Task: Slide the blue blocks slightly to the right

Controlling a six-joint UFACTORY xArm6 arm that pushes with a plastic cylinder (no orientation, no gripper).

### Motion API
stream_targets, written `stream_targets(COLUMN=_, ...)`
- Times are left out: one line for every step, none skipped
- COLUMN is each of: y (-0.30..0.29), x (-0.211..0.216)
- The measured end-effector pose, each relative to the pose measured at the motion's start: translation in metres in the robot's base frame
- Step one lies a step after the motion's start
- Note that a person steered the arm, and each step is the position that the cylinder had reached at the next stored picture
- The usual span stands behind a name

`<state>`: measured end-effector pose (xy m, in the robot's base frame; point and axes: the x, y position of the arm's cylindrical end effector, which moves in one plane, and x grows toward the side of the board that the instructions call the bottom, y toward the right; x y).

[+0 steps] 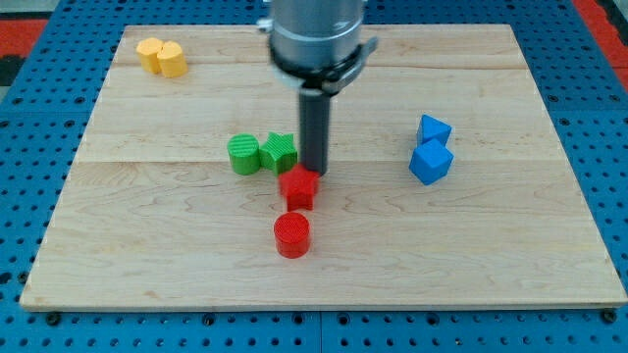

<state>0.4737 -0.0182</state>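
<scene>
My tip (315, 173) is boxed in mid-table (510, 255): green blocks (263, 153) touching at its left, red block (299, 187) just below, red cylinder (291, 235) further down. Open table runs from tip rightward to the blue blocks (431, 150). Bare strip right of blues. Yellow blocks (161, 57) sit top-left, well clear.

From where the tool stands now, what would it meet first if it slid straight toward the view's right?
My tip looks to have bare board ahead until the lower blue block; depth is hard to judge, so it might pass just below it.
</scene>
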Motion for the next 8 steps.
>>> stream_targets(y=-0.027, x=0.042)
stream_targets(y=-0.037, x=0.05)
stream_targets(y=0.0, x=0.041)
stream_targets(y=0.082, x=0.073)
stream_targets(y=0.099, x=0.142)
stream_targets(y=0.094, x=0.145)
stream_targets(y=0.092, x=0.145)
stream_targets(y=0.092, x=0.145)
